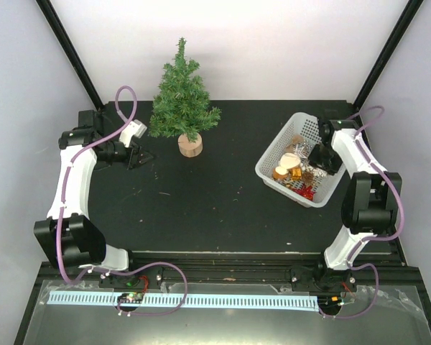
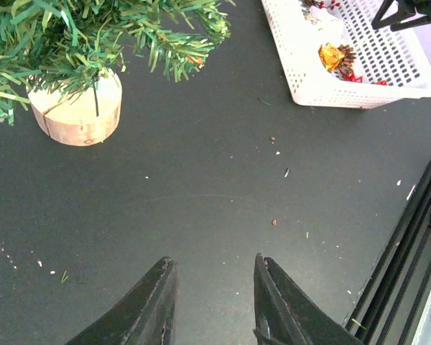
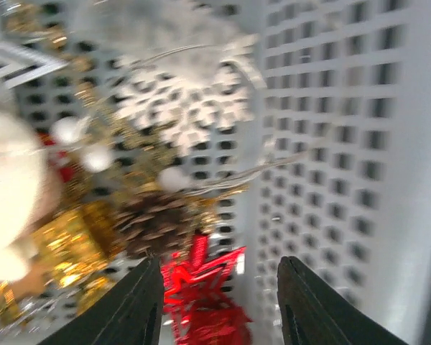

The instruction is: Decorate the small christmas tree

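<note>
The small christmas tree (image 1: 183,93) stands upright on its wood disc base (image 1: 190,146), near the left gripper (image 1: 140,157). It is ahead of that gripper's fingertips and off toward the far side, not touching. It is well apart from the right gripper (image 1: 320,162), clear across the table (image 1: 215,208). No decoration shows on the branches yet.

Handling, my read: the tree looks light, with bristly branches that bend and spring back, so gripping foliage gives nothing firm. The stiff parts are the disc and the short trunk. Steady it there, low down, or a push on a branch could tip or slide it. The disc sides look smooth, so clamp square across them.

In the left wrist view the left gripper (image 2: 212,266) hangs well above bare table with its jaws parted and nothing between them. The disc (image 2: 77,111) is ahead of it.

The right gripper (image 3: 219,269) is down inside the white basket (image 1: 273,169), jaws parted. That view is blurred, but nothing looks clamped. A red star (image 3: 205,287) lies right under the gap, with a pine cone (image 3: 154,223) just beyond the left finger. A gold box (image 3: 65,248) sits further out on that side and a white snowflake (image 3: 183,108) lies ahead. The basket wall (image 3: 345,144) is close beside the right finger.

The ornaments look small, light and tangled, so one may drag its neighbours up. The thin snowflake looks fragile.
</note>
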Robot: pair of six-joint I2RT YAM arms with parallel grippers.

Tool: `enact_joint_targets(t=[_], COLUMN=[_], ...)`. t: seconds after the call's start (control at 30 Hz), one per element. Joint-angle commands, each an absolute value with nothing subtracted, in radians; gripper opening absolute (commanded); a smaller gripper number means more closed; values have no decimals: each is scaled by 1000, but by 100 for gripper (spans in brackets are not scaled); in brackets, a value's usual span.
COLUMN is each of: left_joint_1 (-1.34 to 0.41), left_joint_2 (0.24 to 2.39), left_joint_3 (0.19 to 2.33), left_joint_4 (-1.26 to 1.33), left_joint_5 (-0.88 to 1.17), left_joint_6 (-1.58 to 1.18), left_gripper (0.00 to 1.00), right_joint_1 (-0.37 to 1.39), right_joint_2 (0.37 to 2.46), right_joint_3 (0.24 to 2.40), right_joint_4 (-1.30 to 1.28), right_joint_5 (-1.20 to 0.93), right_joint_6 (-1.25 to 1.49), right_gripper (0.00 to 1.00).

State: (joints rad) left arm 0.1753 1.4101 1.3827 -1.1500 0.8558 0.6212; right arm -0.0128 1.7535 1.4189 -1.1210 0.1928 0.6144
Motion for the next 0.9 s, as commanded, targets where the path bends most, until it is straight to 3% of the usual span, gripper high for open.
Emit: enact_joint_targets(t=[0.0,0.3,0.87], left_joint_1=[172,172,171], left_joint_2=[1432,1470,1479], left_joint_3=[1380,1401,1374], left_joint_4=[-1122,-1114,-1108], left_joint_5=[856,874,869], left_joint_6=[638,622,635], left_gripper=[31,32,32], right_joint_1=[77,324,385], right_joint_2=[1772,1767,1306], right_joint_3=[1443,1366,861], right_joint_4=[-1071,-1060,-1181], right_joint_5=[32,-62,-151], right_joint_6=[529,512,587], right_gripper=[45,45,44])
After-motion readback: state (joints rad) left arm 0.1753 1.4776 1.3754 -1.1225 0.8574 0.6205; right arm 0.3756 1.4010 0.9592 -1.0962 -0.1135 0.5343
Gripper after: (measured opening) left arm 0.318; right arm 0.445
